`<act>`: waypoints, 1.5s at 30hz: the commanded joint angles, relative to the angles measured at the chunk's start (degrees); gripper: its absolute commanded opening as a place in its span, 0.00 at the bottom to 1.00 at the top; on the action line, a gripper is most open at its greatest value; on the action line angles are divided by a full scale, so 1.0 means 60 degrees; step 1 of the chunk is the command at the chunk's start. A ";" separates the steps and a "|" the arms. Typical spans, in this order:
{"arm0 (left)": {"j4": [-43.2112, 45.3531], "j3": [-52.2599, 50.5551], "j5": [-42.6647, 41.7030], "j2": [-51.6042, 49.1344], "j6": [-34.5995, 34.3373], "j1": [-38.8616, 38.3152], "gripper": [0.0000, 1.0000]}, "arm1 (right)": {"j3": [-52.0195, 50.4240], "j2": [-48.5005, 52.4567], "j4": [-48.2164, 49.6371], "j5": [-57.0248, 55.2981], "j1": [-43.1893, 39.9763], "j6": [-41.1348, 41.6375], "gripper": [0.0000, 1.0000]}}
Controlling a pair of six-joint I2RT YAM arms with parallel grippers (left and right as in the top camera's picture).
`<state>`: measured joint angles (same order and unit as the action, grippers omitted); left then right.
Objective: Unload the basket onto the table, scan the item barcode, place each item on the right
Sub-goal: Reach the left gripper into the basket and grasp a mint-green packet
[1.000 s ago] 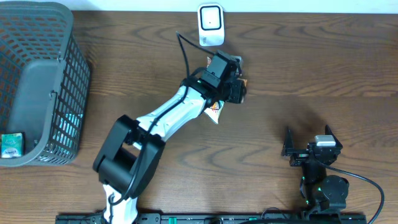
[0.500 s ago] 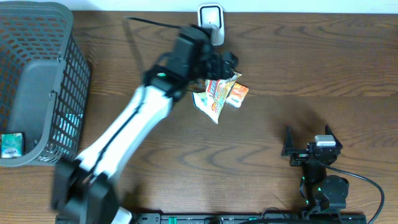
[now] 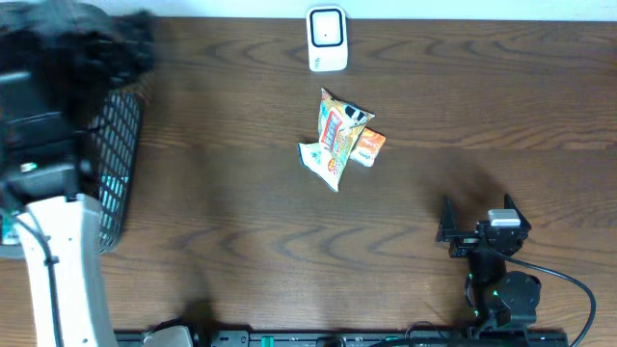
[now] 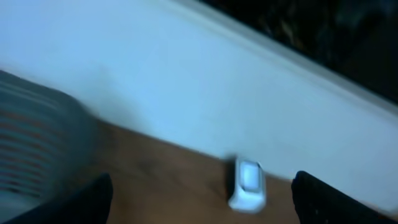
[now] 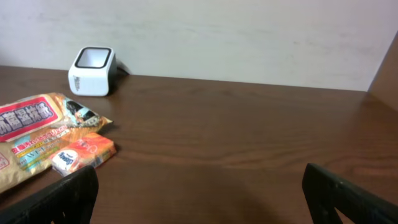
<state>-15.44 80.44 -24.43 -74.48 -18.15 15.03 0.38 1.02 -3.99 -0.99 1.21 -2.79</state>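
Overhead, you find the yellow-and-red printed foil snack bag lying flat on the dark brown wooden table, about mid-table and toward the far side. A small orange-and-white packet touches its right edge. The white box-shaped barcode scanner stands at the far edge, near the bag but apart from it.

Your left arm shows as a blur over the grey mesh plastic basket at the far left, well apart from the bag. In its wrist view, the left gripper has its fingers spread wide with nothing between them, and the scanner sits ahead on the table.

The right gripper rests at the near right. Its claw is also spread apart and empty, and the bag lies ahead to its left.
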 commanded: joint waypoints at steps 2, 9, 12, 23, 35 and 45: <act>0.0157 0.0138 -0.1206 -0.0240 0.0248 0.2426 0.91 | -0.0015 -0.0044 -0.0029 0.0015 0.0084 -0.0080 0.99; -0.2200 0.0131 0.2011 -0.1249 0.0484 0.4579 0.91 | -0.0011 -0.0044 -0.0029 0.0015 0.0084 -0.0080 0.99; -0.3395 0.0131 0.2014 -0.1734 0.0623 0.4896 0.91 | -0.0011 -0.0044 -0.0029 0.0015 0.0084 -0.0080 0.99; -0.5468 0.0113 0.1996 -0.4841 0.3599 0.4896 0.91 | -0.0015 -0.0044 -0.0029 0.0015 0.0084 -0.0080 0.99; -0.6309 0.0106 -0.0040 -0.6896 0.5672 0.4896 0.91 | -0.0015 -0.0044 -0.0029 0.0015 0.0084 -0.0080 0.99; -0.6124 -0.0543 0.0718 -0.6896 0.5340 0.4896 0.62 | -0.0015 -0.0044 -0.0029 0.0015 0.0084 -0.0080 0.99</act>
<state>-52.82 80.36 -24.01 -113.99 15.05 44.51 0.38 1.02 -4.01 -0.99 1.21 -2.79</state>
